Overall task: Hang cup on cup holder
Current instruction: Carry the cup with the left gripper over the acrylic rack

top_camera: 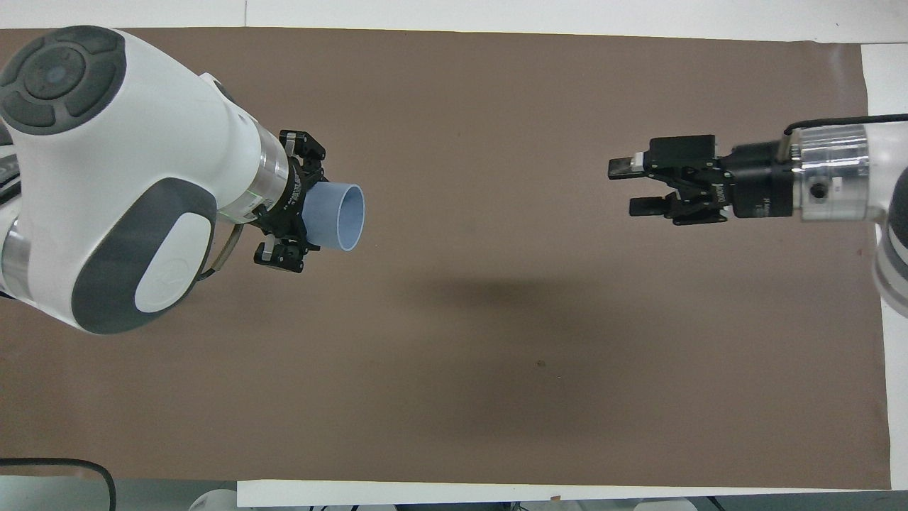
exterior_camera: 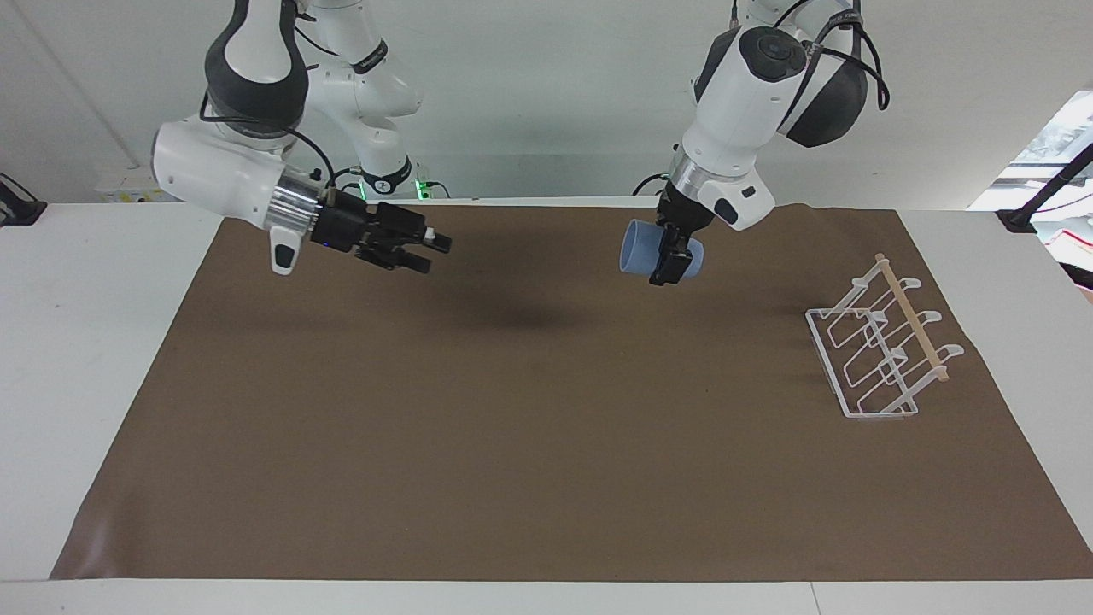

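Note:
The light-blue cup point(exterior_camera: 636, 248) is held on its side in the air by my left gripper point(exterior_camera: 670, 256), which is shut on its base end. The cup's open mouth points toward the right arm's end of the table. In the overhead view the cup point(top_camera: 340, 216) sticks out of the left gripper point(top_camera: 301, 206). My right gripper point(exterior_camera: 431, 254) is open and empty over the mat, well apart from the cup; it also shows in the overhead view point(top_camera: 624, 187). The white wire cup holder point(exterior_camera: 884, 350) with its wooden dowel stands at the left arm's end of the table and holds no cups.
A brown mat point(exterior_camera: 546, 427) covers most of the white table point(exterior_camera: 102, 342). The cup holder is out of view in the overhead view.

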You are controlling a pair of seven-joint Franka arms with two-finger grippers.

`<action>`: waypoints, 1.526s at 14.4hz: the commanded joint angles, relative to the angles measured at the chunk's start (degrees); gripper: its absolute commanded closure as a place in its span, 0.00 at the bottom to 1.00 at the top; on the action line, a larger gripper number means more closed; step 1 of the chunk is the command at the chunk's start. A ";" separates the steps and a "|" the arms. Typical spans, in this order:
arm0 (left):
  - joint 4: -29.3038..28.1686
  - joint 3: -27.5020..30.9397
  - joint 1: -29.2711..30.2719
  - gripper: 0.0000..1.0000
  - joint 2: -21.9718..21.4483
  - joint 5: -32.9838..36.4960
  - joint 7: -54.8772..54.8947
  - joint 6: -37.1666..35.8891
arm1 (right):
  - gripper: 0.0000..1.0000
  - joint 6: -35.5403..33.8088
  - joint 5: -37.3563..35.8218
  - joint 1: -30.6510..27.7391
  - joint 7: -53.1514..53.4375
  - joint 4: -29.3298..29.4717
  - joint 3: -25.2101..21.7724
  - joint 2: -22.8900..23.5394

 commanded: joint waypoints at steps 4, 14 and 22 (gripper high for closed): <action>-1.36 0.02 5.22 1.00 -0.55 16.18 11.64 -2.38 | 0.00 -4.92 -32.18 -0.11 0.55 7.89 1.08 -3.75; -10.68 0.02 4.33 1.00 5.67 73.93 -5.83 -6.85 | 0.00 -23.19 -54.48 -1.51 0.20 21.53 0.12 -2.69; -11.04 -0.07 8.91 1.00 17.28 91.11 -20.53 -13.62 | 0.00 -24.00 -54.82 4.70 -0.59 23.73 -4.52 0.56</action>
